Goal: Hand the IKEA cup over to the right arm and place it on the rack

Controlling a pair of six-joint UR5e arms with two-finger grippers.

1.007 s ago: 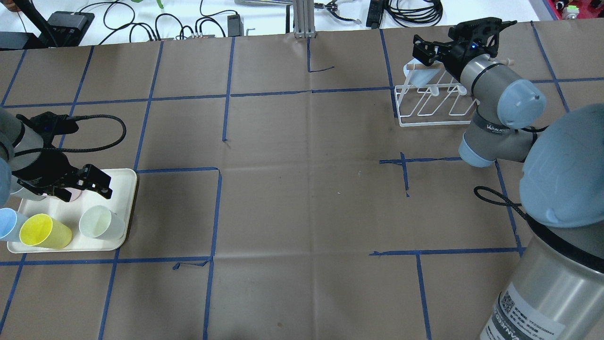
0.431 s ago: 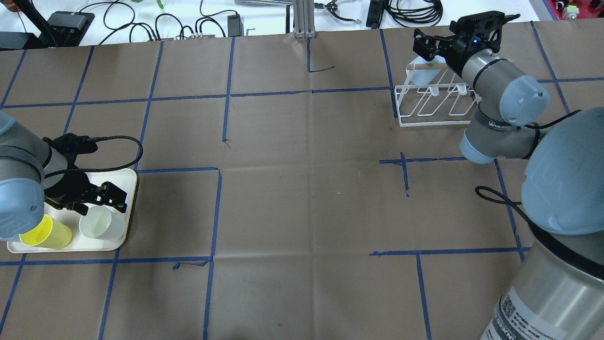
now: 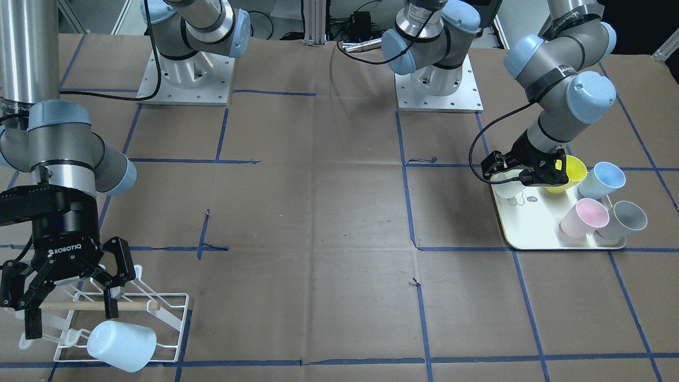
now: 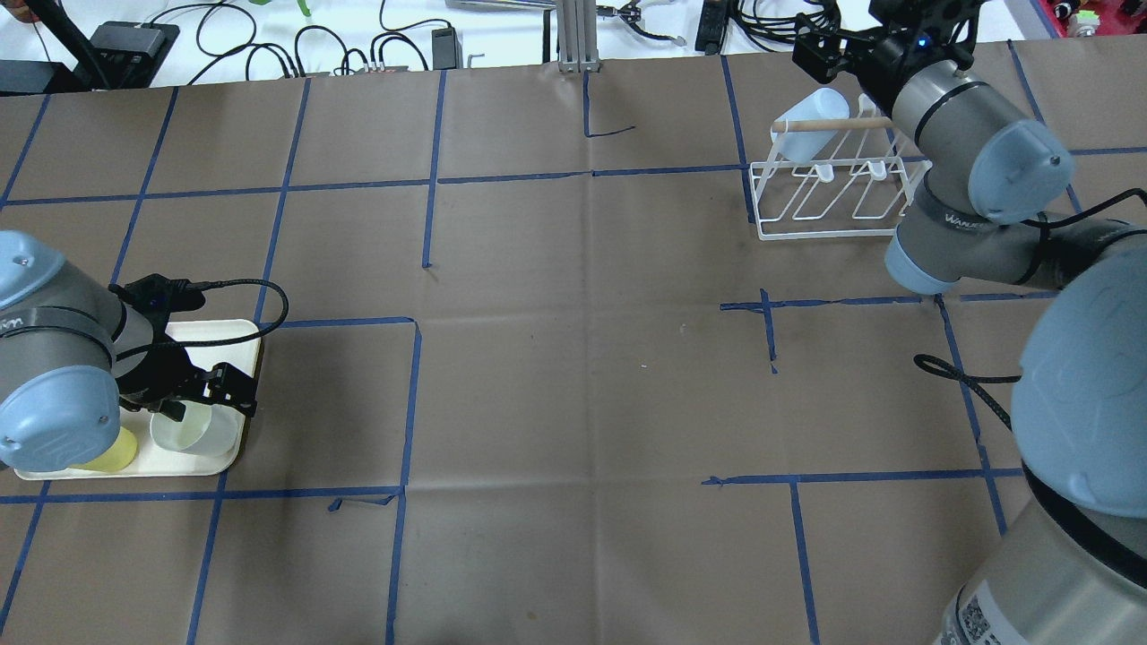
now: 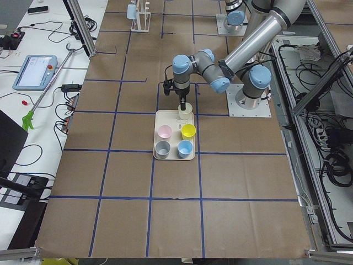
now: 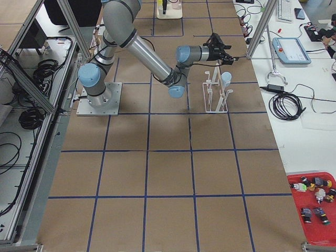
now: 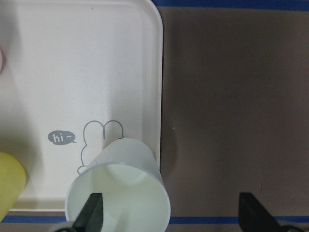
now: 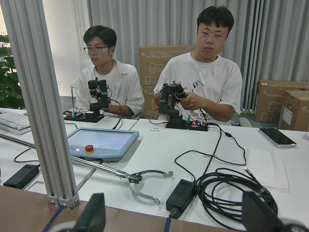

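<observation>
The left jaws stand apart, one finger over the white cup's mouth, the other above the surface beyond the tray. That cup stands upright at the tray's corner. The right jaws gape empty above the rack, where a blue cup sits tilted.

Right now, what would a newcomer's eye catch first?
The bright cups on the cream tray, where the open left hand straddles the rim of a white cup. At the table's other end, a pale blue cup sits tilted on the white rack by the open right hand.
</observation>
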